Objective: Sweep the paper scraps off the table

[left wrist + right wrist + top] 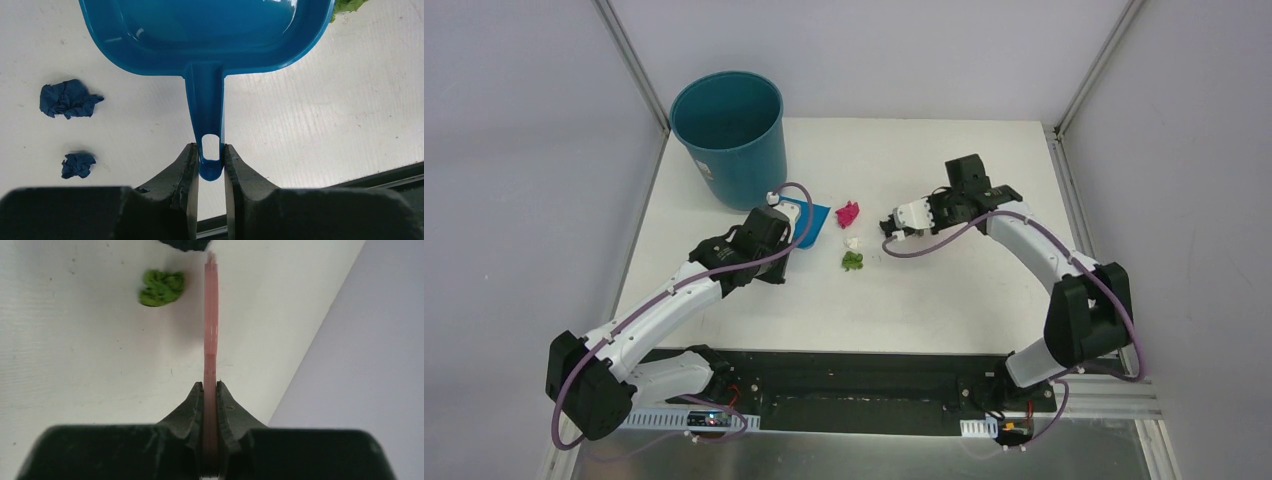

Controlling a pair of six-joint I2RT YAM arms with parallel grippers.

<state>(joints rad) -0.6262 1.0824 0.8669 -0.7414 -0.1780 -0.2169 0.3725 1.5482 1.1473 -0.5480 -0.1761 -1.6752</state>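
You are bracketing the scraps with brush and dustpan, ready for a sweep.
Your left gripper point(211, 161) is pinching the blue dustpan point(205, 35) by its handle tip, and your right gripper point(210, 392) is clamping the pink brush point(211, 330). The paper scraps point(852, 243) are lying on the table point(944, 290) between them. The next move probably calls for brushing them toward the pan's mouth. Two dark blue wads point(67, 98) are lying beside the pan.

The left gripper point(211, 160) pinches the handle tip of the blue dustpan point(205, 35), whose tray lies away from it on the white table point(325, 115). Two dark blue paper scraps point(68, 98) lie left of the handle, well apart from it. A green scrap point(348, 5) peeks in beside the tray's top-right rim, and a black strip point(390, 175) crosses the lower right corner
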